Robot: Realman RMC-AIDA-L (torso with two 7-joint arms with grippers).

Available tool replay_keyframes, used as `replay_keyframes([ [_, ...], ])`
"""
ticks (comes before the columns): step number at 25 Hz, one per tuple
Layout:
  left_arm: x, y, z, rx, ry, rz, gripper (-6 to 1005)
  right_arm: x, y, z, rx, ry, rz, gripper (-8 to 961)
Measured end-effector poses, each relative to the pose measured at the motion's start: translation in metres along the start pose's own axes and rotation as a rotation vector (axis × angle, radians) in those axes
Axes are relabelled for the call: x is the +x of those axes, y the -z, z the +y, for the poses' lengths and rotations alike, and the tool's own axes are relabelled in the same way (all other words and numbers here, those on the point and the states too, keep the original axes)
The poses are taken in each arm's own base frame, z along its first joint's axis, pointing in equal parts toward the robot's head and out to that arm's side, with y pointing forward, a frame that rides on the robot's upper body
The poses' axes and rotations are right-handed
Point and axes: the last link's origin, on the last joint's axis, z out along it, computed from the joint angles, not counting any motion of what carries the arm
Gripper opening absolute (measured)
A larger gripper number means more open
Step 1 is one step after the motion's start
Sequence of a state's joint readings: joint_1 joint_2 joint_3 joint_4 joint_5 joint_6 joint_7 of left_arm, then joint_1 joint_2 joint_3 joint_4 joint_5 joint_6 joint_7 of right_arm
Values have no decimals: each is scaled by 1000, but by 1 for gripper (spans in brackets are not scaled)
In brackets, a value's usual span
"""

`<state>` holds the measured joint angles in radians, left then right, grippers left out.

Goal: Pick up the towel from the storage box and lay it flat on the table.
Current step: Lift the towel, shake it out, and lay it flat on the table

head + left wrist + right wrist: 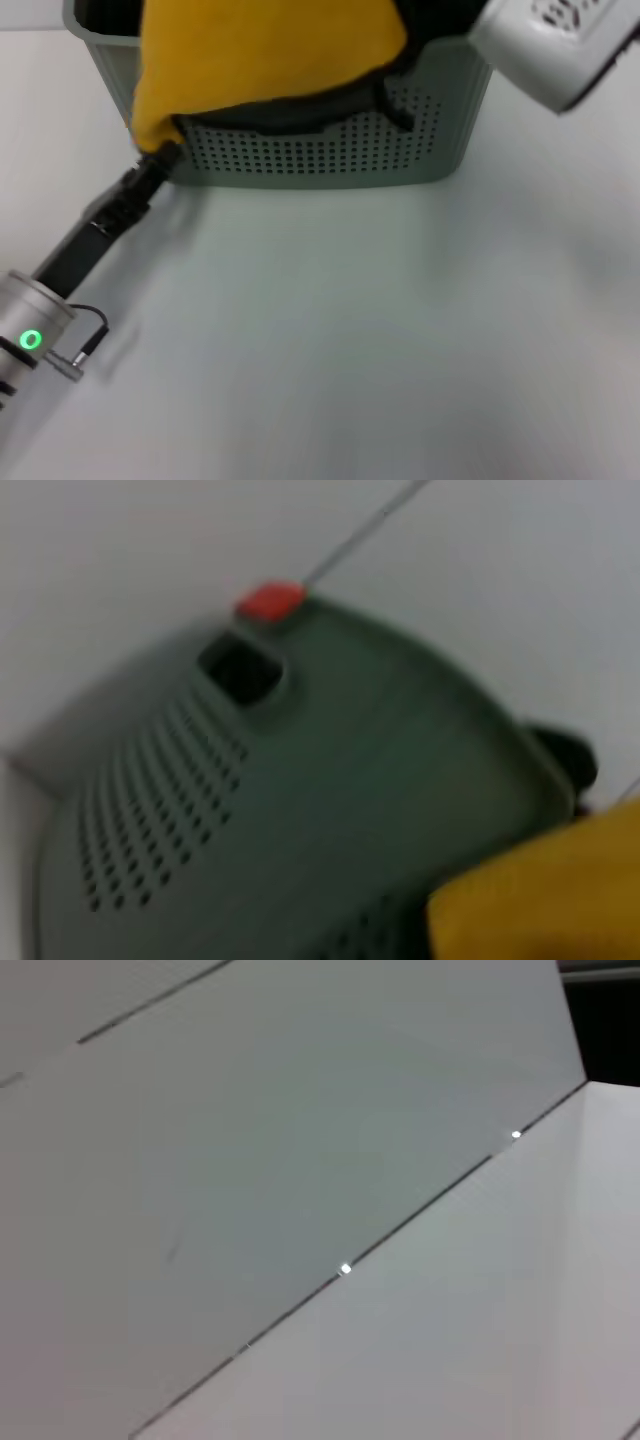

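The left gripper (160, 160) was partly open at the towel's (265, 55) lower left corner; the towel hung over the near rim of the storage box (330, 150), at the table's (380, 330) far edge. The right arm (555, 45) was raised far right, its finger state not discernible.

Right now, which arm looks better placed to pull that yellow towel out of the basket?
Left. Its tool sits at the towel's lower corner by the basket. The right arm is raised at the far corner, away from that corner.
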<state>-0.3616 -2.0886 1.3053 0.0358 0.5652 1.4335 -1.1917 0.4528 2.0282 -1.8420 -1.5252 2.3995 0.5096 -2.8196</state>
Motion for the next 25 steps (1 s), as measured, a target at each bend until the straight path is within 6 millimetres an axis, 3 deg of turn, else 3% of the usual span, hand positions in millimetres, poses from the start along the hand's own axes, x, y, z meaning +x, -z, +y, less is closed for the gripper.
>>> replay_keyframes([
  [4, -13, -8, 3, -24, -94, -97, 438, -3, -8, -6, 22, 11, 25, 2],
  [10, -32, -18, 21, -156, -188, -250, 535, -7, -15, -7, 21, 10, 17, 2],
  [21, -12, -28, 63, -421, -112, -111, 536, -11, -22, 2, 2, -29, 11, 3],
  [25, -9, -38, 68, -443, -39, -127, 537, -16, -28, 4, -5, -59, -11, 3],
])
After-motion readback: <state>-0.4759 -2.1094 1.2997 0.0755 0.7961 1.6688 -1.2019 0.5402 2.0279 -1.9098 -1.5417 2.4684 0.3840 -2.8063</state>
